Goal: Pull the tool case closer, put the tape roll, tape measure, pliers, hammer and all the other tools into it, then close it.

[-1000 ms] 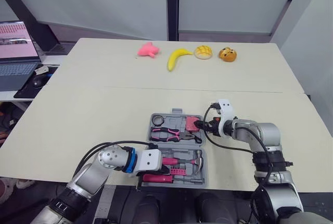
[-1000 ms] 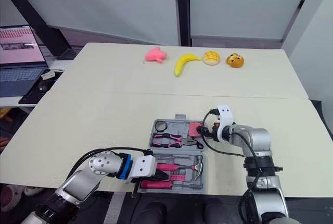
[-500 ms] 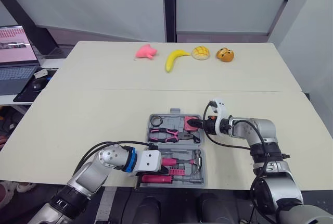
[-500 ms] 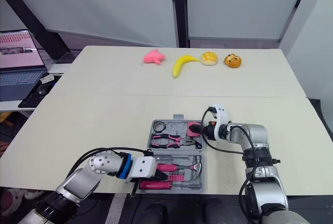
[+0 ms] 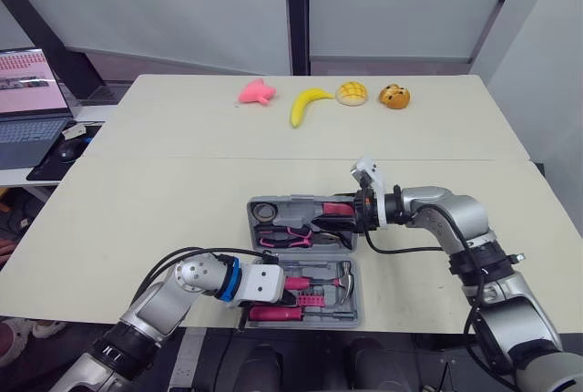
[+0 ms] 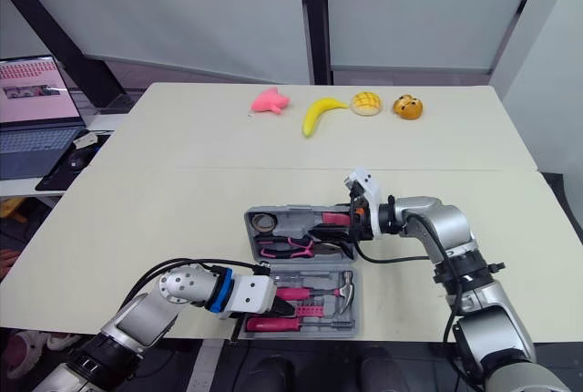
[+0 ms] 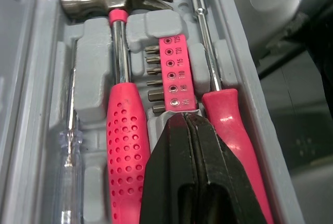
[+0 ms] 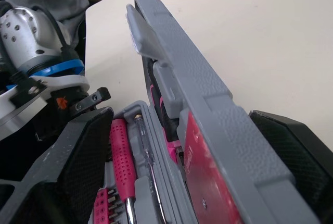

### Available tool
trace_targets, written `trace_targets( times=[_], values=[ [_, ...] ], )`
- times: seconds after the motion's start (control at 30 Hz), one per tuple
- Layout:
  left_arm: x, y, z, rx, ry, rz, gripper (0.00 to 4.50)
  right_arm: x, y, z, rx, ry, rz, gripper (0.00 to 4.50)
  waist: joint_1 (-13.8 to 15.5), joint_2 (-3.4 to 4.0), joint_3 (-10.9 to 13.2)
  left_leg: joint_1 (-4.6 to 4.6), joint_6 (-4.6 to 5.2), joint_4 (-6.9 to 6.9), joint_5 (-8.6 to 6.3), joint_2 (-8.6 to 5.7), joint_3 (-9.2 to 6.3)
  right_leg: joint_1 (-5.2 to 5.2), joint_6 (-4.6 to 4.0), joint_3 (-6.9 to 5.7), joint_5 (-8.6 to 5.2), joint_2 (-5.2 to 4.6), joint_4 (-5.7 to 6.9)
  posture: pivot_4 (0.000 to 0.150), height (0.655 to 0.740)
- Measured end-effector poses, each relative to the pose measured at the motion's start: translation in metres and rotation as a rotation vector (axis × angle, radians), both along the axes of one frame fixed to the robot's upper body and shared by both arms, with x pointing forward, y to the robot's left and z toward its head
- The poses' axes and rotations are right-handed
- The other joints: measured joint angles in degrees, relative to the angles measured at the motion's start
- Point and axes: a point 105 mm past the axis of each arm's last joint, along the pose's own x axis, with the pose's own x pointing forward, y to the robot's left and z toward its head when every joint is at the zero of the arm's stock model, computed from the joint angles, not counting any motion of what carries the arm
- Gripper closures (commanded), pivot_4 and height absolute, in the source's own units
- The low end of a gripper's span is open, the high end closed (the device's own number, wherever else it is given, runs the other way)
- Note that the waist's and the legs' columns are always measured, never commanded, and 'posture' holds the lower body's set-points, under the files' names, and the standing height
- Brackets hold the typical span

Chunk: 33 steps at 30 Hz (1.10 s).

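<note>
The grey tool case (image 5: 314, 305) lies open at the table's front edge. Its near half holds a pink-handled hammer (image 7: 122, 125), a pink bit holder (image 7: 174, 73) and a red-handled screwdriver (image 7: 231, 125). My left gripper (image 7: 188, 130) is shut and rests on these tools, seen in the head view as the left gripper (image 5: 290, 294). The far half, the lid (image 5: 291, 214), stands tilted up off the table with pink pliers (image 5: 291, 238) and a tape roll (image 5: 264, 211) inside. My right gripper (image 5: 358, 212) is shut on the lid's right end, one finger (image 8: 78, 156) on each side of the lid (image 8: 192, 83).
At the table's far edge lie a pink toy (image 5: 257, 91), a banana (image 5: 307, 103), a bun (image 5: 353, 92) and an orange toy (image 5: 395, 96). A laptop (image 5: 32, 105) sits on a side desk to the left. Bare tabletop (image 5: 164, 191) spreads left of the case.
The right gripper has swung the lid up from flat on the table to tilted, moving up and leftward. The left gripper has stayed in the near half.
</note>
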Motion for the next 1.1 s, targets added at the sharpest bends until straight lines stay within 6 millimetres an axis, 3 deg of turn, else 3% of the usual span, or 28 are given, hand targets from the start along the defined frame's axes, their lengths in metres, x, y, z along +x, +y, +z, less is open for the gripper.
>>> trace_targets(
  times=[0.13, 0.27, 0.33, 0.5, 0.63, 0.73, 1.1],
  values=[
    [-0.005, 0.002, 0.007, -0.088, 0.085, 0.101, 4.5, -0.015, 0.0, 0.005, -0.004, -0.043, 0.053, 0.07, 0.0, -0.2, 0.1, -0.19, 0.0, -0.01, 0.0, 0.04, -0.07, -0.17, -0.01, -0.06, -0.01, 0.03, 0.02, 0.15, 0.74],
    [-0.012, 0.013, 0.038, -0.149, 0.124, 0.154, 4.5, -0.026, 0.0, 0.007, -0.024, -0.075, 0.087, 0.07, -0.3, -0.5, 0.3, -0.19, 0.0, -0.2, 0.0, 0.06, -0.08, -0.24, -0.07, -0.08, -0.04, 0.02, 0.01, 0.15, 0.74],
    [-0.024, 0.038, 0.045, -0.1, 0.173, 0.198, 4.5, -0.036, -0.003, 0.01, -0.067, -0.12, 0.122, 0.07, -0.4, -0.52, 0.4, -0.19, -0.01, -0.28, -0.01, 0.06, -0.07, -0.29, -0.13, -0.09, -0.06, 0.02, 0.0, 0.15, 0.74],
    [-0.045, 0.101, 0.039, 0.03, 0.305, 0.379, 4.5, -0.067, -0.018, 0.012, -0.169, -0.181, 0.192, 0.07, -0.3, -0.61, 0.6, -0.19, -0.01, -0.43, -0.05, 0.07, -0.08, -0.32, -0.36, -0.18, -0.24, -0.02, -0.04, 0.15, 0.74],
    [-0.034, 0.136, 0.048, 0.026, 0.272, 0.55, 4.5, -0.091, -0.03, 0.01, -0.252, -0.198, 0.268, 0.07, 0.5, -0.89, 0.9, -0.2, -0.02, -0.39, -0.05, 0.07, -0.08, -0.3, -0.22, -0.23, -0.35, -0.05, -0.08, 0.15, 0.74],
    [-0.015, 0.152, 0.062, -0.001, 0.183, 0.661, 4.5, -0.108, -0.057, 0.002, -0.367, -0.181, 0.318, 0.07, 1.2, -1.12, 1.0, -0.19, -0.03, -0.34, -0.05, 0.05, -0.07, -0.28, -0.18, -0.23, -0.34, -0.09, -0.12, 0.15, 0.74],
    [-0.015, 0.187, 0.102, 0.076, 0.092, 0.747, 4.5, -0.087, -0.134, 0.05, -0.575, -0.407, 0.282, 0.07, 0.6, -1.19, 1.1, -0.15, -0.06, -0.41, -0.06, 0.11, 0.06, -0.3, -0.34, -0.18, -0.28, -0.08, -0.11, 0.15, 0.74]
  ],
)
